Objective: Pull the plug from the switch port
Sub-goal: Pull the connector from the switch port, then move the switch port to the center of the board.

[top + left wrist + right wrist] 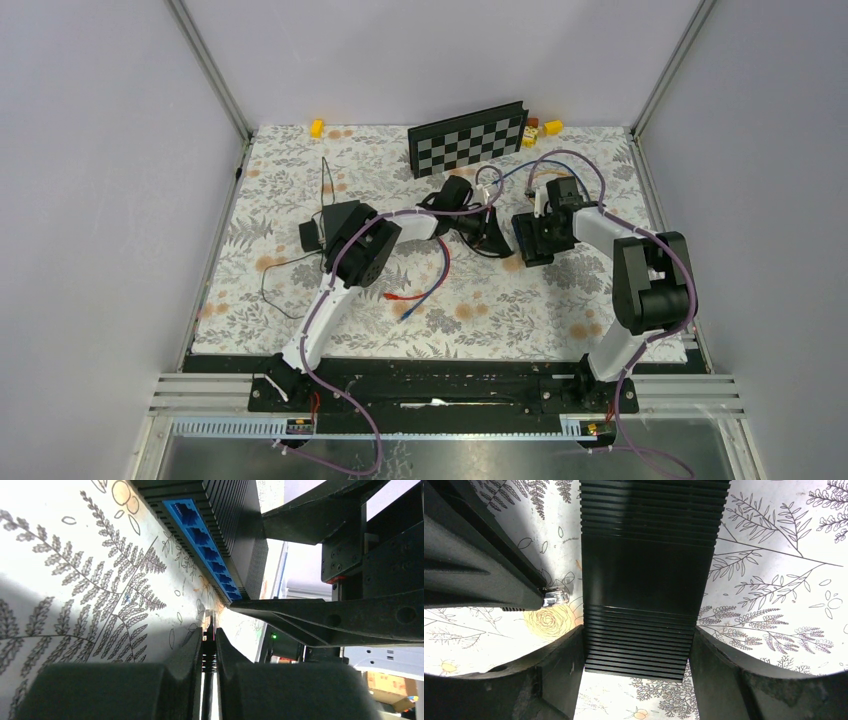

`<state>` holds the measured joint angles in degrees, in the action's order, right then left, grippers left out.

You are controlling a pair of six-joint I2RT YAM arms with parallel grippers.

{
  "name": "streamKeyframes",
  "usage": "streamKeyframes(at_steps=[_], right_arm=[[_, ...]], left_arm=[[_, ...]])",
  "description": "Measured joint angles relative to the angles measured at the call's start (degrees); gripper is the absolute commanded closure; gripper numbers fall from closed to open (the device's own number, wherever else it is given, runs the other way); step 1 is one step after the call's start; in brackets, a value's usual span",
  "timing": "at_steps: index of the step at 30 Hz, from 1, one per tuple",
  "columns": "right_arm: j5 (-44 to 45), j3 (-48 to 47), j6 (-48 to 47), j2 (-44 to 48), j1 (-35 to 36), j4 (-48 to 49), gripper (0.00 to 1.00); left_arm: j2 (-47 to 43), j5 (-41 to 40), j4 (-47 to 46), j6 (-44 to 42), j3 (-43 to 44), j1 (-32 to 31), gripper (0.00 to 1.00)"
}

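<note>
The black network switch [524, 246] lies right of table centre, and its ribbed top fills the right wrist view [644, 570]. Its blue port row [207, 550] faces my left gripper. My right gripper [634, 647] is shut on the switch, one finger on each side. My left gripper [209, 632] is shut on the black boot of the plug [209, 652]. The plug's clear tip [555, 597] sits just outside the port face, with a small gap to the switch. In the top view the left gripper [487, 228] is just left of the switch.
A folded chessboard [468, 138] leans at the back, with yellow blocks [552, 126] beside it and another [317, 127] at back left. Loose red and blue wires [415, 298] lie in front. A small black box [309, 235] with a thin wire sits left.
</note>
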<state>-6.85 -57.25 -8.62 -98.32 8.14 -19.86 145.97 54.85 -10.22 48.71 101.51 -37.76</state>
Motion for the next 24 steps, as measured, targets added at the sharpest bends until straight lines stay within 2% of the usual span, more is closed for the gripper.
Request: streamKeyframes(at_steps=[10, 21, 24], right_arm=[[-2.86, -0.79, -1.62, -0.46, -1.55, -0.74, 0.31], [-2.19, -2.21, -6.45, -0.94, -1.6, -5.42, 0.31], [-2.27, -2.1, -10.25, -0.68, -1.62, -6.86, 0.28]], left_arm=[[0.0, -2.99, 11.32, -9.86, 5.88, 1.16, 1.0], [-1.31, -5.14, 15.78, -15.67, 6.56, 5.25, 1.0], [-1.95, -5.95, 17.42, -17.97, 6.56, 5.49, 1.0]])
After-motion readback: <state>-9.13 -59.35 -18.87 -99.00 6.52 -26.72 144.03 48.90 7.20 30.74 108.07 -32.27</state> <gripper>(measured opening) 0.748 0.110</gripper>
